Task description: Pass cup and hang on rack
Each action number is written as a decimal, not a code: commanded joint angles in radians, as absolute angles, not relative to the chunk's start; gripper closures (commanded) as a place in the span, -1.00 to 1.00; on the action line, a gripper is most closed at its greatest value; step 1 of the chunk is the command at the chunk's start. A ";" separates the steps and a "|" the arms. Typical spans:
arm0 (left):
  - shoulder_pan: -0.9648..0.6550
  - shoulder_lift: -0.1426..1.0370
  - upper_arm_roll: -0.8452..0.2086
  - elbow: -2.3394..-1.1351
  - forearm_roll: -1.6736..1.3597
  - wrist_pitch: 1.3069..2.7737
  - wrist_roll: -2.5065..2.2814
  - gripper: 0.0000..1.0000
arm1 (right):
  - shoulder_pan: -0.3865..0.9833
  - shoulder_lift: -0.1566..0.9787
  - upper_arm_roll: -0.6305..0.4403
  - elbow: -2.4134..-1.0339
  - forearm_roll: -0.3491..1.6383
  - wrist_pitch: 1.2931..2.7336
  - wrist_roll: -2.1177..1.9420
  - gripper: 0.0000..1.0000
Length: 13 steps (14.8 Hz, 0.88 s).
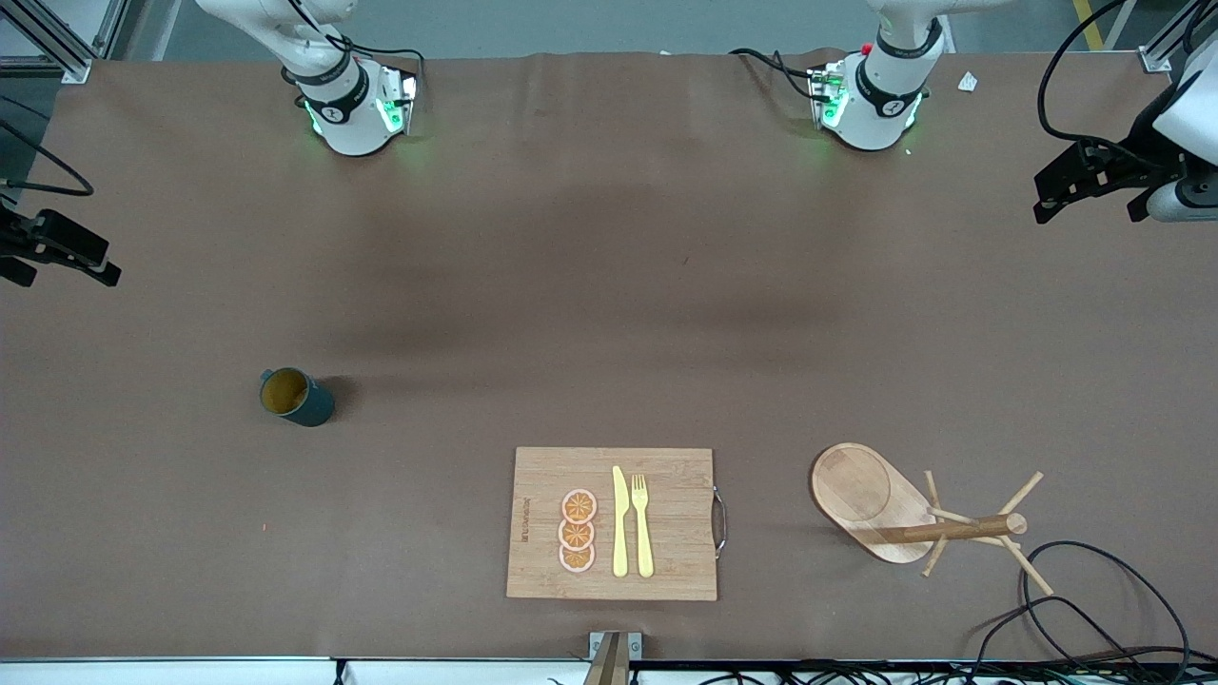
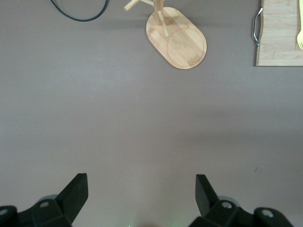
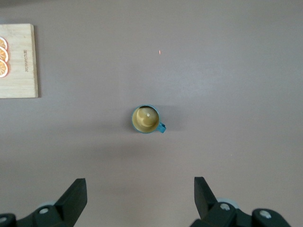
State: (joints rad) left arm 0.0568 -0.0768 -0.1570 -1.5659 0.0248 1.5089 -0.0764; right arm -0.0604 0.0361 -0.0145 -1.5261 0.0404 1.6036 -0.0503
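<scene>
Waiting high over the surface point(image 1: 609, 285), my right claw point(image 3: 140, 189) gapes wide above the upright cup point(image 3: 146, 119); my left claw point(image 2: 142, 187), equally wide, faces the rack point(image 2: 177, 38), ready to receive.

A robotics lab: two arm bases point(image 1: 347, 105) bolted to a brown-covered table point(image 1: 571, 285), loose cables point(image 1: 1094, 609)

Cutting board point(image 1: 666, 561) lies between cup point(image 1: 297, 397) and rack point(image 1: 880, 504).

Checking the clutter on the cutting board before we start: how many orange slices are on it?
3, in a touching row on the cutting board, beside the knife: orange slices at and. None looks hidden.
</scene>
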 commanded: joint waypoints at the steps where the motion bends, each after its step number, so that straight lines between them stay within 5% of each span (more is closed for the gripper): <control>1: 0.054 -0.067 -0.163 -1.540 0.029 1.500 -0.058 -1.00 | -0.045 0.061 -0.006 -1.592 0.057 1.676 -0.063 -1.00; 6: 0.058 -0.057 -0.166 -1.548 0.029 1.500 -0.057 -1.00 | 0.009 0.171 -0.006 -1.744 0.057 1.940 -0.057 -1.00; 13: 0.061 -0.014 -0.166 -1.545 0.043 1.508 -0.057 -1.00 | 0.032 0.304 -0.006 -1.845 0.061 2.048 0.050 -1.00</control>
State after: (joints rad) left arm 0.0555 -0.0234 -0.1623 -1.5639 0.0248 1.5099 -0.0764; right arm 0.0158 0.3126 -0.0056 -1.7819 0.0474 2.0001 -0.0114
